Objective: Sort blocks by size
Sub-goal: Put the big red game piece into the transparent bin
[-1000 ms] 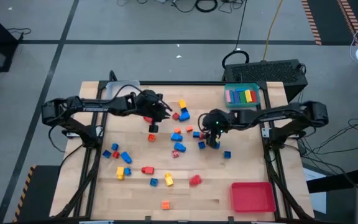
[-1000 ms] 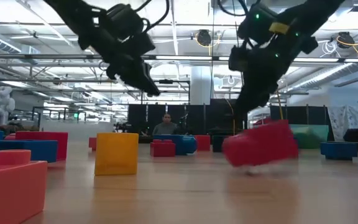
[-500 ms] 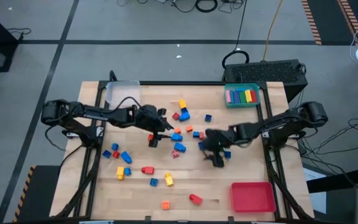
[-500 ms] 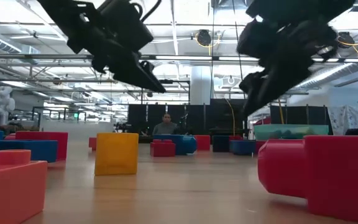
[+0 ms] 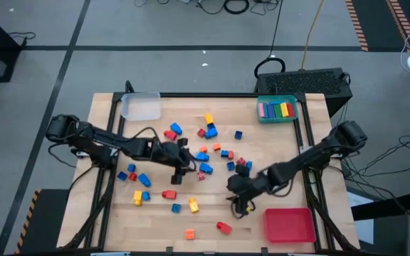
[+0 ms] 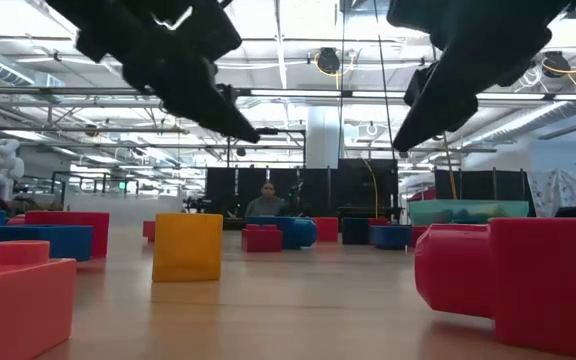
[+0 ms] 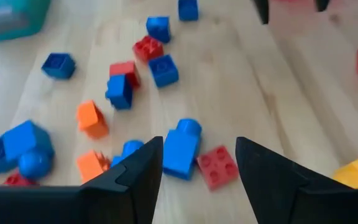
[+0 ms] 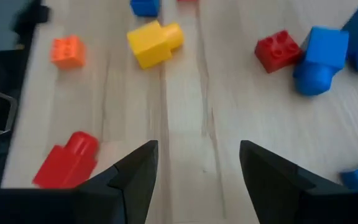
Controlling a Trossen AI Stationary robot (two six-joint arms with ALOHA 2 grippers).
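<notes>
Blocks [image 5: 203, 152] lie scattered over the middle of the wooden desk [image 5: 276, 153], mostly blue, red, orange and yellow, none stacked. Left gripper [image 5: 177, 173] hangs over the centre of the scatter, fingers spread and empty; in the left wrist view a blue brick [image 7: 182, 148] with a round stud and a red flat brick [image 7: 217, 166] sit on the wood just past the gap between the fingers. Right gripper [image 5: 239, 204] is low over the near-right part of the desk, fingers spread, only bare wood between them in the right wrist view. A red brick [image 5: 223, 227] lies near the front edge, just left of the red tray [image 5: 289, 225], a little nearer than the right gripper. A yellow brick [image 8: 154, 43] and an orange brick [image 8: 67, 51] lie to the left of the right gripper. Teal tray [image 5: 276, 110] at far right holds a row of long bars [image 5: 275, 109] in pink, yellow, green and blue. Clear tray [image 5: 141, 107] sits at far left. In the low view a yellow cube [image 6: 187, 246] stands mid-desk, a big red brick [image 6: 513, 282] fills the near right, another red brick [image 6: 18, 297] the near left. A person [image 6: 266, 201] sits far behind the desk.
</notes>
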